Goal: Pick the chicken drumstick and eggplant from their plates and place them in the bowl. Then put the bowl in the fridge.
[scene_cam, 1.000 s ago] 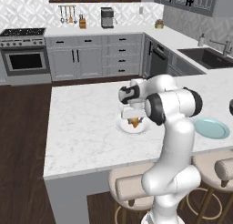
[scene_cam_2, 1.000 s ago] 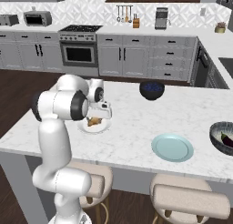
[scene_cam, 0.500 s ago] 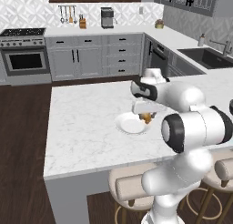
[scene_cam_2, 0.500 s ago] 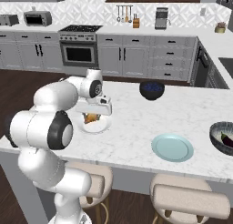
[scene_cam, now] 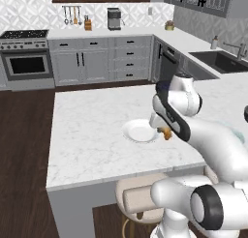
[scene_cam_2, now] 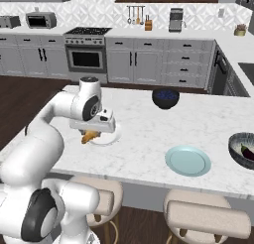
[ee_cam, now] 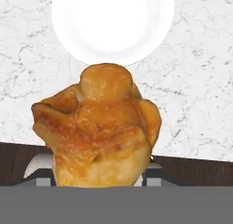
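- Above the near edge of the bench, just beside the white plate, the claw pinches the chicken drumstick; the meat is lifted clear of the plate, which now lies bare.
- Hand view: drumstick fills the gap between the dark tips, knobbly end pointing away, thick end low between the jaws. How deep the tips bite is hidden by the meat itself.
- The bowl sits at the far right of the bench with the eggplant already inside; the teal plate lies between, bare.
- Risk 1: lumpy, tapered shape gives a poor seat for flat jaws; a quick swing across the bench could let it rotate or slide out.
- Risk 2: drumstick hangs close to the bench edge, so a drop here may go to the floor rather than the marble.
- Risk 3: carrying low could clip the teal plate or the bowl's rim on the way.
- Risk 4: release over the eggplant may bounce the drumstick out if let go off-centre.
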Tool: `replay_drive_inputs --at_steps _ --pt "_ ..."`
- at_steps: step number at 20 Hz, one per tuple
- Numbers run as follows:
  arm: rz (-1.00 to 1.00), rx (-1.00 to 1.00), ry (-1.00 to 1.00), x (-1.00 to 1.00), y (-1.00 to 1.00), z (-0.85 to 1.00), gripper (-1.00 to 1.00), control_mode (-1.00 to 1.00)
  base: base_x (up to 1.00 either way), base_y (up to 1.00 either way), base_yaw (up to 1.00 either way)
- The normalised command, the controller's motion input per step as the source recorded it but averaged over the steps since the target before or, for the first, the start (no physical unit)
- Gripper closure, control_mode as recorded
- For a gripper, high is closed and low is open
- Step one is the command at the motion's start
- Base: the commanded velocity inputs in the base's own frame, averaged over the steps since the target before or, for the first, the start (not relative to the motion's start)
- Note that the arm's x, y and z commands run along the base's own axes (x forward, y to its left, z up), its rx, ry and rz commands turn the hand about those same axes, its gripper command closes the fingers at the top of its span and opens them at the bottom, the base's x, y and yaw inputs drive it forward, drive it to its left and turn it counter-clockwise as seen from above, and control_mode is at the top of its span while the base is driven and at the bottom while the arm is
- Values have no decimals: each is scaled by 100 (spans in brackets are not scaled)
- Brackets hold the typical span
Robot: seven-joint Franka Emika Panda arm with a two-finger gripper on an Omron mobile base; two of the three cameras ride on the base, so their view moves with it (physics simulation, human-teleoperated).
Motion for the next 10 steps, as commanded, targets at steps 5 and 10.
replay_drive_inputs --at_steps 5,10 --pt "0 0 -26 -40 0 41 100 -100 0 0 0" --pt "0 1 -4 -15 -8 28 100 100 -20 -24 -2"
